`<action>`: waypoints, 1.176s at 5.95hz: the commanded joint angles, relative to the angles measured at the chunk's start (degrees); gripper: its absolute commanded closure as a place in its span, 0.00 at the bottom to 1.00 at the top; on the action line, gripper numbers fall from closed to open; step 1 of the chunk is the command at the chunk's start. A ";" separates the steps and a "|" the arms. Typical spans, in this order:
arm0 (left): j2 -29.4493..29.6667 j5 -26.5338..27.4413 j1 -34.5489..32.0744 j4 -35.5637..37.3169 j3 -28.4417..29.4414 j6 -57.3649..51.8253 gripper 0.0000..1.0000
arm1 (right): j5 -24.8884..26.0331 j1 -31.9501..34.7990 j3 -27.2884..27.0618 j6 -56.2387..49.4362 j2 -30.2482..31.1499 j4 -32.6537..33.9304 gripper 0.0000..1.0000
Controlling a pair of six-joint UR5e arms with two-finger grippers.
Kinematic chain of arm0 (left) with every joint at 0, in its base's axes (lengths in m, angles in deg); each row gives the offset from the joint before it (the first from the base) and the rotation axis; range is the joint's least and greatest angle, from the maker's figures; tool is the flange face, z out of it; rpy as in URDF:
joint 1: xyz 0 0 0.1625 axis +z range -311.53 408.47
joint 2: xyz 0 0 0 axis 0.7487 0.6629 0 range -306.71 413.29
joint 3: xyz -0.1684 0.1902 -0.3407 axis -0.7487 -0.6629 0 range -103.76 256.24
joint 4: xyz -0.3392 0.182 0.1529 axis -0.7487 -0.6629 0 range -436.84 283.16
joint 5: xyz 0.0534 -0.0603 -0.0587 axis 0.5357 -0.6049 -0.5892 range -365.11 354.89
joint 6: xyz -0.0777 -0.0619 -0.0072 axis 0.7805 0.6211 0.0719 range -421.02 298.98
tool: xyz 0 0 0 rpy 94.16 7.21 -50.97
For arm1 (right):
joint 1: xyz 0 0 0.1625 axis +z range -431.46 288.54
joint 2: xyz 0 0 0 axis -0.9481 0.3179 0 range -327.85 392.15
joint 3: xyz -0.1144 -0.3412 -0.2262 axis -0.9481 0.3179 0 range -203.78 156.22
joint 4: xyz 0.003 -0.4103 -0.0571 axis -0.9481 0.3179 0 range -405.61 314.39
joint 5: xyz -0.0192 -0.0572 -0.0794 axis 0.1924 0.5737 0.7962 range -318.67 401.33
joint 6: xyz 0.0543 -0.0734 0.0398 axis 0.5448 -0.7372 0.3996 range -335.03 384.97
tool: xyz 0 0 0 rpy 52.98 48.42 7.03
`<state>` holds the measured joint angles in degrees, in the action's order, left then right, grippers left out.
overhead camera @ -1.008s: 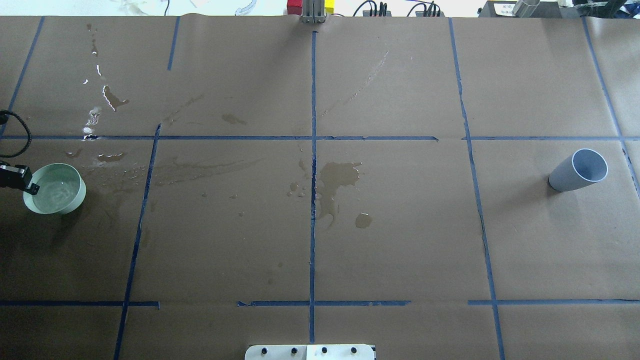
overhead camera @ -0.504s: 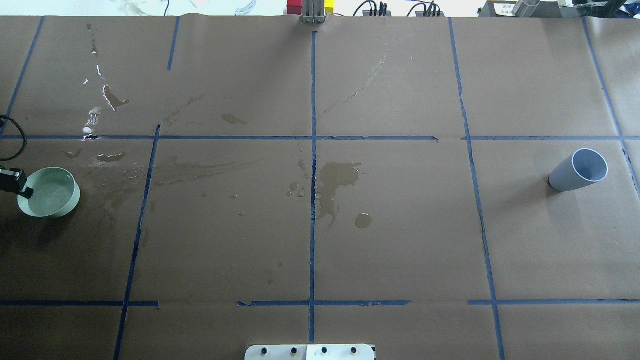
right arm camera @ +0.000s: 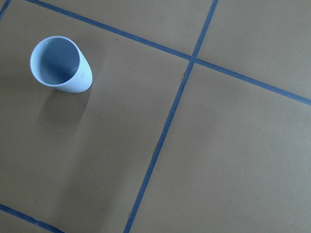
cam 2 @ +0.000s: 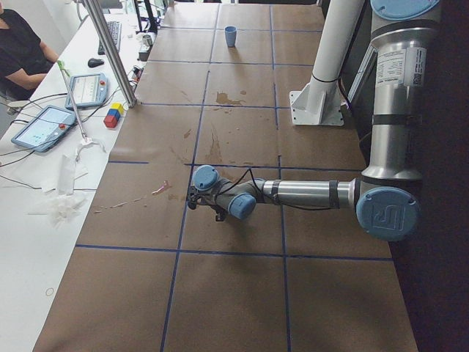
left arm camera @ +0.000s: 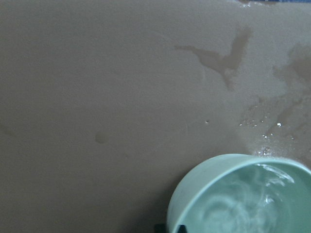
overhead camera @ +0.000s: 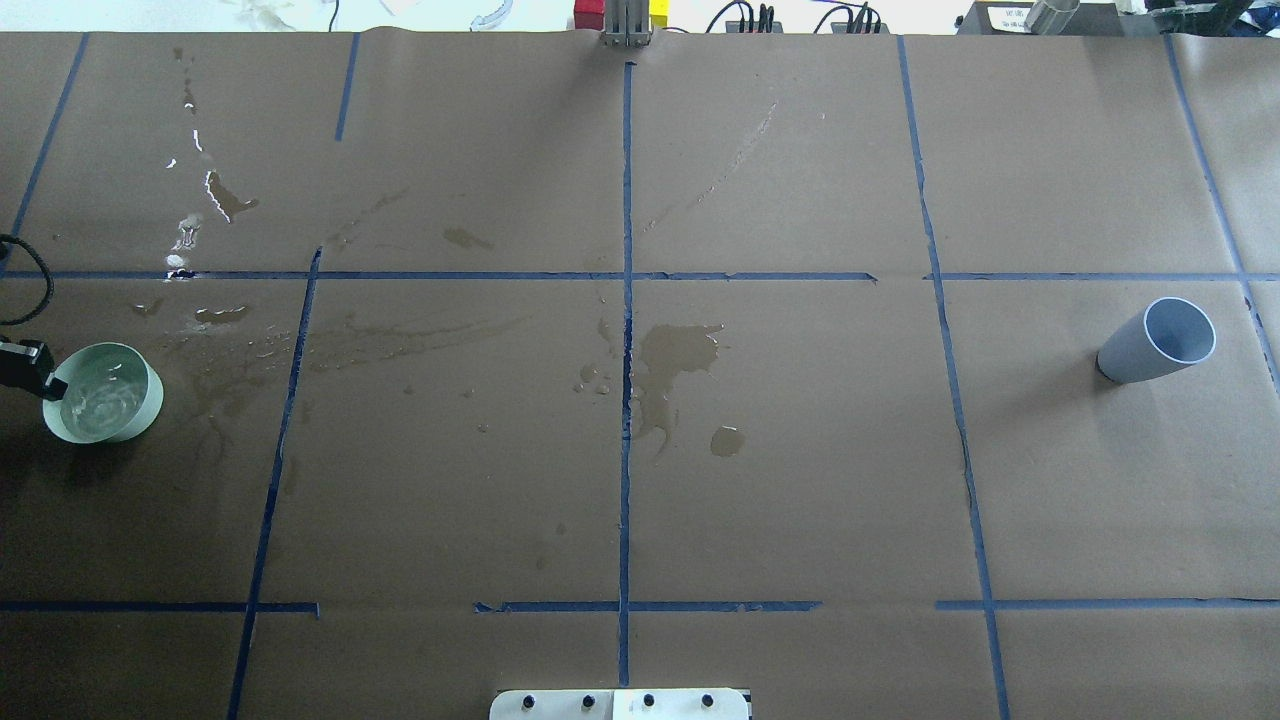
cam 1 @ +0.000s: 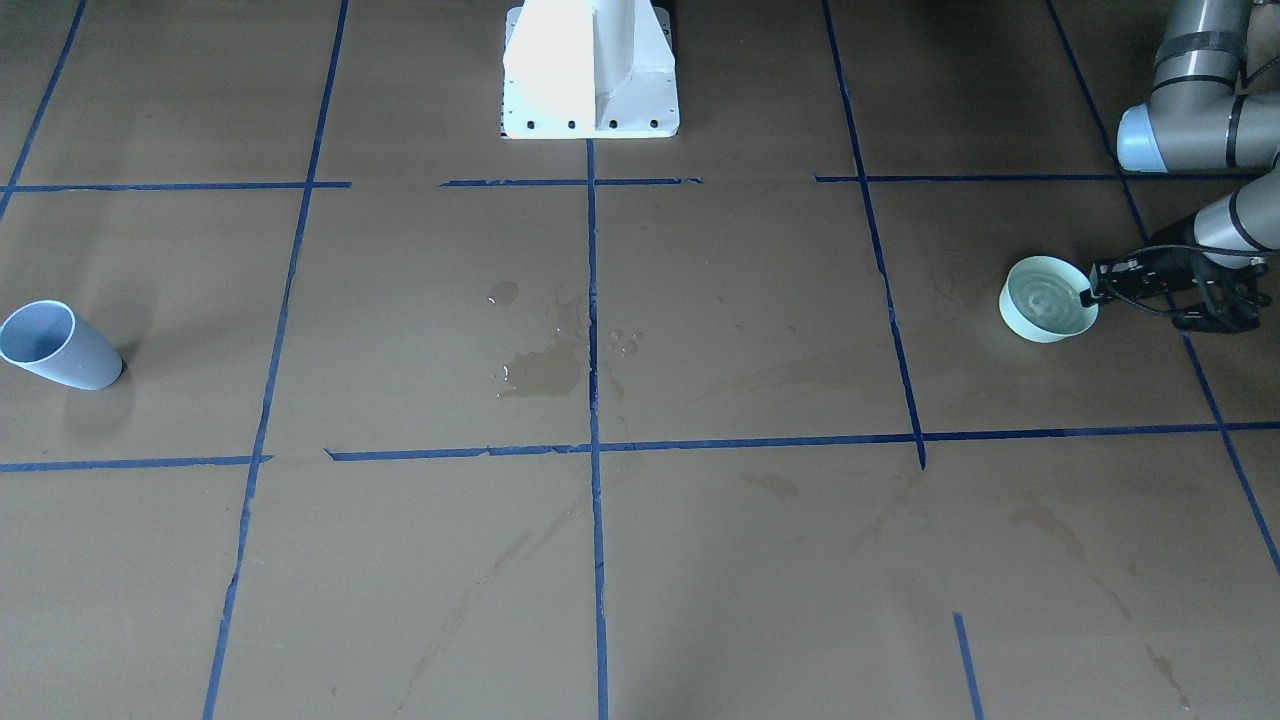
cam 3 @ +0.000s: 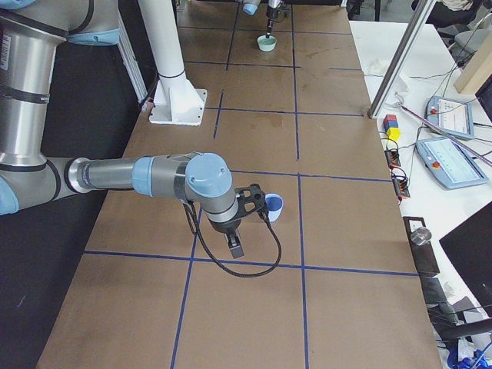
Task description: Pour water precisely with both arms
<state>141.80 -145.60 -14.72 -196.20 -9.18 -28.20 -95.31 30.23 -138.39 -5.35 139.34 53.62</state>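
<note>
A pale green bowl (overhead camera: 140, 400) holds clear water (overhead camera: 95, 400) at the table's far left. My left gripper (overhead camera: 45, 378) is shut on its rim; in the front view the gripper (cam 1: 1090, 292) clamps the side of the bowl (cam 1: 1030, 325) facing the left arm (cam 1: 1200, 130). The left wrist view shows rippled water (left arm camera: 248, 206) close below. A light blue cup (overhead camera: 1155, 342) stands empty at the far right, also in the right wrist view (right arm camera: 62, 64). The right gripper (cam 3: 257, 201) shows only in the exterior right view, beside the cup (cam 3: 274, 204); it is wide open.
Dark wet stains (overhead camera: 675, 365) mark the brown paper near the centre, and more lie beside the bowl. The white pedestal (cam 1: 590, 70) stands at the robot's side. A side table with tablets (cam 2: 44, 125), coloured blocks (cam 2: 112, 116) and a seated person (cam 2: 22, 44) lies beyond the far edge.
The left gripper and the bowl have shifted a little left and nearer the robot. The water, smooth before, now shows ripples. The blue cup has not moved.
</note>
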 commanded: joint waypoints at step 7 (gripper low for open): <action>-4.20 4.34 -11.31 -0.26 -13.45 -2.04 0.00 | -0.55 -0.18 2.09 0.18 2.85 -0.53 0.00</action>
<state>139.17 -142.41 -24.25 -196.51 -21.12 -28.84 -95.85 30.15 -137.64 -4.92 141.90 53.10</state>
